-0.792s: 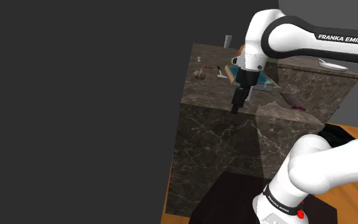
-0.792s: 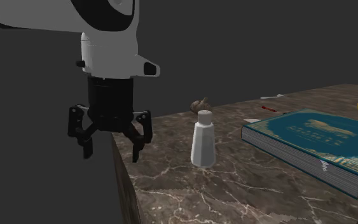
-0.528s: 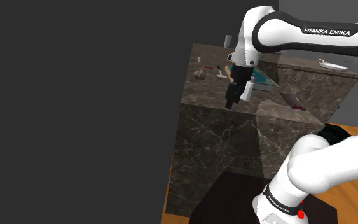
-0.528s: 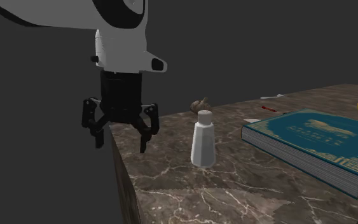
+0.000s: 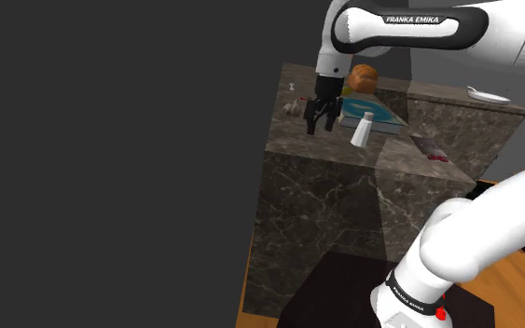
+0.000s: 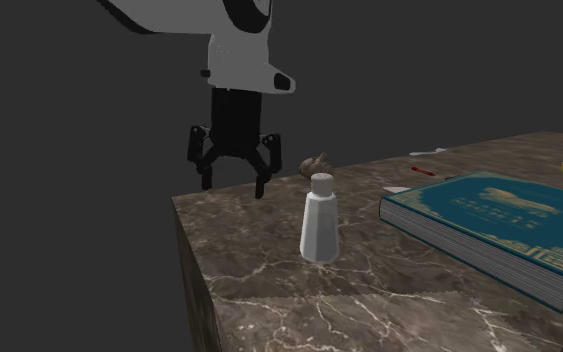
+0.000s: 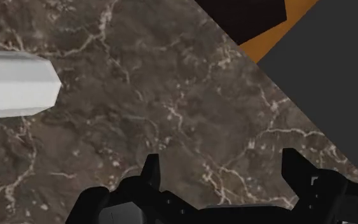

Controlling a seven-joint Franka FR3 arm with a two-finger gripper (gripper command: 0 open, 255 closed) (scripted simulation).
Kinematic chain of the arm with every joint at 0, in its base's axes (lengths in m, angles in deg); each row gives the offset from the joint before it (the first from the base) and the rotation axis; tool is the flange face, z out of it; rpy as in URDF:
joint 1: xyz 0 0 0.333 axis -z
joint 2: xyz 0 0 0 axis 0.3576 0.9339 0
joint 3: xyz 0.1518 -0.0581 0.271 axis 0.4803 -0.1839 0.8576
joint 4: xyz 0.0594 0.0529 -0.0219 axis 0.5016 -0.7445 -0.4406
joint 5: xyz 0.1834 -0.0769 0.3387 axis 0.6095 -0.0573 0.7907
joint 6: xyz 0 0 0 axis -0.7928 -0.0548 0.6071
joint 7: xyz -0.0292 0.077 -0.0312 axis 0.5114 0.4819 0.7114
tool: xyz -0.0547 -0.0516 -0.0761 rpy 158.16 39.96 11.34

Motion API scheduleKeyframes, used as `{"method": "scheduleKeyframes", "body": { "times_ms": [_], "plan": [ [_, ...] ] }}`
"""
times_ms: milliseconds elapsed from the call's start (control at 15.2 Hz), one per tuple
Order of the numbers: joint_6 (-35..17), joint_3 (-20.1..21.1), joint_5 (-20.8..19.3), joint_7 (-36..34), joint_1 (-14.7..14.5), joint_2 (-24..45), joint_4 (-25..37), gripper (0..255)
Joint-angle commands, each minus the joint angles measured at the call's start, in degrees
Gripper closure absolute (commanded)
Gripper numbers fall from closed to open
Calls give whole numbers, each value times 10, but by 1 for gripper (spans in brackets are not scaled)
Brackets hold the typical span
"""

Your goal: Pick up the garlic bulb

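The garlic bulb (image 5: 293, 107) is a small pale brownish lump near the far corner of the dark marble counter (image 5: 318, 183). In the second exterior view the garlic bulb (image 6: 315, 164) peeks out behind a white shaker (image 6: 320, 219). My black gripper (image 5: 319, 125) hangs open just to the shoulder view's right of the bulb, above the counter's edge. From the other side the gripper (image 6: 234, 188) floats above the counter corner, short of the bulb, holding nothing. In the wrist view the gripper (image 7: 220, 167) stands open over bare marble, with the shaker (image 7: 15, 83) lying off to one side.
A blue book (image 6: 499, 226) lies flat on the counter (image 6: 269, 270) beyond the shaker (image 5: 363, 130). An orange-brown round item (image 5: 364, 76) sits behind the book (image 5: 374, 112). A white plate (image 5: 489, 94) rests on the further counter. The counter edge drops off beside the gripper.
The arm has carried the open gripper along the counter edge, past the white shaker and toward the garlic bulb. The fingers stay apart. Nothing on the counter has moved.
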Motion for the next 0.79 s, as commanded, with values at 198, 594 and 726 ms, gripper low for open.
{"method": "scheduleKeyframes", "body": {
  "times_ms": [198,594,726],
  "plan": [
    [23,-9,-3,-46,17,119,131,0],
    [82,-29,-1,-94,38,266,324,0],
    [110,-37,3,-108,46,320,402,0]
  ]
}}
